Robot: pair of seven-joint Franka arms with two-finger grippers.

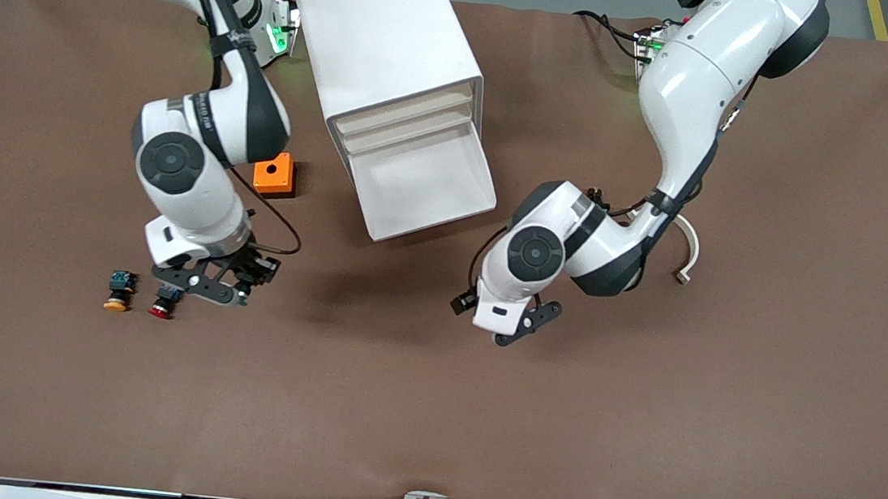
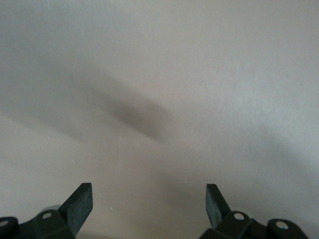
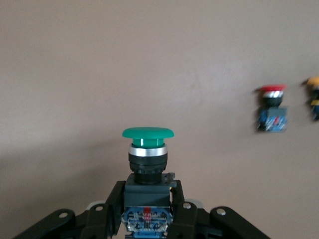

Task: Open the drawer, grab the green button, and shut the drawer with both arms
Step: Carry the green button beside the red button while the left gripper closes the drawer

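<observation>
The white cabinet (image 1: 386, 48) stands near the robots' bases, with one drawer (image 1: 425, 187) pulled out toward the front camera; its tray looks empty. My right gripper (image 1: 224, 289) is raised over the table, beside the red-capped button. It is shut on the dark body of the green-capped button (image 3: 148, 133), which points out from between the fingers (image 3: 112, 199). The hand hides this button in the front view. My left gripper (image 1: 526, 327) is open and empty over bare table nearer the front camera than the drawer; its fingers (image 2: 79, 201) stand wide apart.
A red-capped button (image 1: 161, 305) and a yellow-capped button (image 1: 118, 291) lie on the table beside my right gripper; both show in the right wrist view, red (image 3: 271, 102) and yellow (image 3: 314, 94). An orange box (image 1: 274, 174) sits beside the cabinet. A white curved piece (image 1: 688, 257) lies by the left arm.
</observation>
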